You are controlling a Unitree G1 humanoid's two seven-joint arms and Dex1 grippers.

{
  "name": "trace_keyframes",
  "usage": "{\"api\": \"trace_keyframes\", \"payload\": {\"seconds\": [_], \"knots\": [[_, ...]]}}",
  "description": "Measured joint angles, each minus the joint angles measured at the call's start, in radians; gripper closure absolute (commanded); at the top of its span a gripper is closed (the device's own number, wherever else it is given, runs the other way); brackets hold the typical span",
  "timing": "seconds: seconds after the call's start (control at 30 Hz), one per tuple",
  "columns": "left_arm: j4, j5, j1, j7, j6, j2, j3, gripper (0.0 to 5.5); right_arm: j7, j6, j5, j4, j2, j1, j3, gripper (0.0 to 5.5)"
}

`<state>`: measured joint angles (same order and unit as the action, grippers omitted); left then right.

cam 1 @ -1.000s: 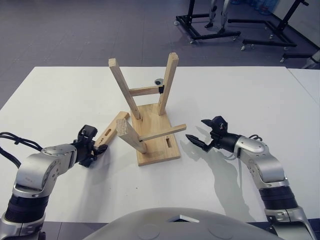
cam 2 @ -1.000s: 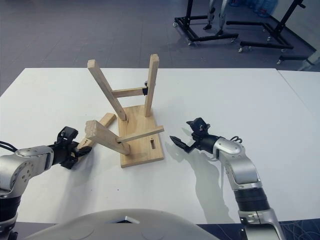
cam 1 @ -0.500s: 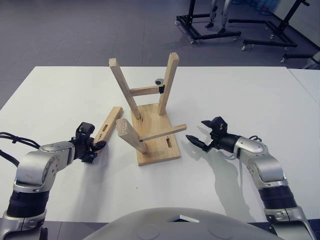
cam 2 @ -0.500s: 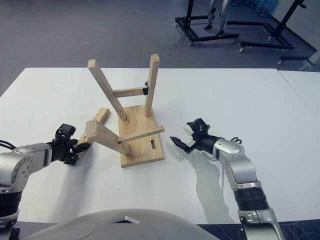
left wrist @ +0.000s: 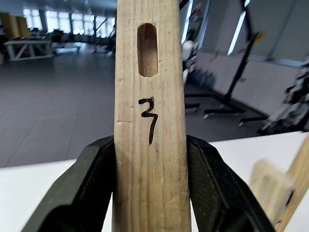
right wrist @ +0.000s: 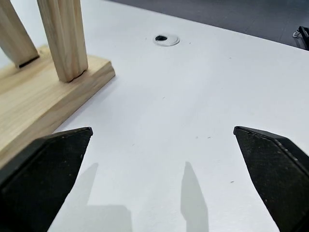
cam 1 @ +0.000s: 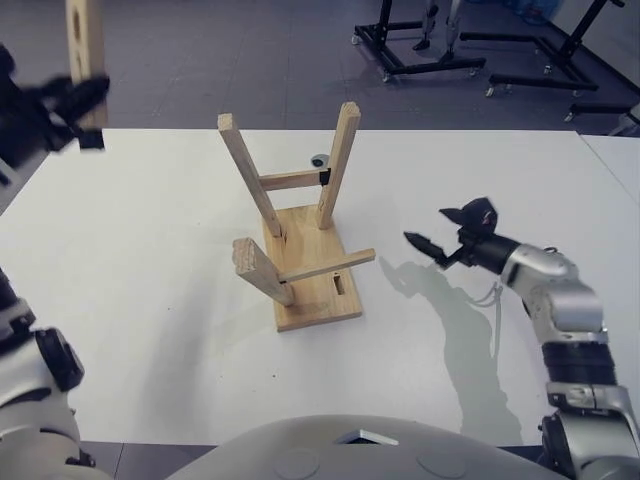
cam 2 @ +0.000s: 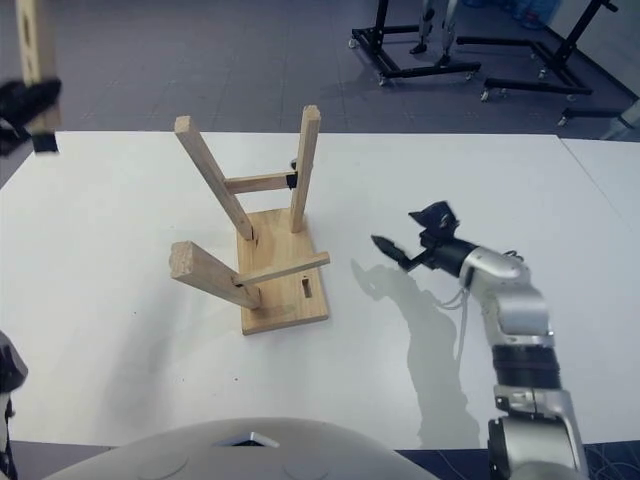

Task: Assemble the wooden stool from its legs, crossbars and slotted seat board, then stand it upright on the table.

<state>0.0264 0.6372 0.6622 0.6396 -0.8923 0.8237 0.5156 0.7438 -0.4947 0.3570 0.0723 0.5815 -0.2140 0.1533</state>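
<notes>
Lifting leg, head view: L gripper (cam 1: 80, 100) now high, pinching 4th leg (cam 1: 84, 40), which lay by the seat board (cam 1: 315, 300) 0.5 s ago; R gripper (cam 1: 425, 245) pulled back. L wrist: leg upright btwn jaws, slot beyond them. R wrist: jaws spread, seat board off one tip. Handover likely next.

White table (cam 1: 150, 250) on dark grey floor (cam 1: 200, 60); black wheeled frames (cam 1: 432, 68) stand beyond it

white table (cam 1: 140, 300) | round cable port (right wrist: 166, 39) in tabletop | black wheeled frames (cam 1: 440, 65) on grey floor (cam 1: 200, 60) behind
</notes>
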Motion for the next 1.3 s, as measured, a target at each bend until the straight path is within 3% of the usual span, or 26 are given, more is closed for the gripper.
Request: {"api": "trace_keyframes", "payload": {"seconds": [0.07, 0.17, 0.3, 0.4, 0.57, 0.83, 1.3], "knots": [[-0.01, 0.1, 0.148, 0.038, -0.012, 0.003, -0.001, 3.44, 0.017, -0.086, 0.1, 0.035, 0.023, -0.127, 0.076, 0.1], [-0.07, 0.298, 0.303, 0.035, -0.089, -0.084, -0.015, 3.44, 0.03, -0.246, 0.284, 0.09, 0.038, -0.401, 0.17, 0.1], [-0.148, 0.458, 0.297, 0.03, -0.185, -0.22, -0.122, 3.44, 0.012, -0.441, 0.523, 0.149, -0.005, -0.702, 0.25, 0.1], [-0.177, 0.449, 0.209, 0.081, -0.187, -0.244, -0.219, 3.44, -0.048, -0.575, 0.703, 0.151, -0.039, -0.808, 0.315, 0.1], [-0.207, 0.427, 0.169, 0.147, -0.159, -0.247, -0.278, 3.44, -0.222, -0.722, 0.965, 0.061, -0.165, -0.796, 0.35, 0.1], [-0.206, 0.403, 0.167, 0.196, -0.137, -0.261, -0.355, 3.44, -0.466, -0.692, 1.188, -0.04, -0.311, -0.75, 0.283, 0.1], [-0.221, 0.378, 0.13, 0.216, -0.123, -0.279, -0.4, 3.44, -0.608, -0.568, 1.341, -0.08, -0.334, -0.733, 0.167, 0.1]]}}
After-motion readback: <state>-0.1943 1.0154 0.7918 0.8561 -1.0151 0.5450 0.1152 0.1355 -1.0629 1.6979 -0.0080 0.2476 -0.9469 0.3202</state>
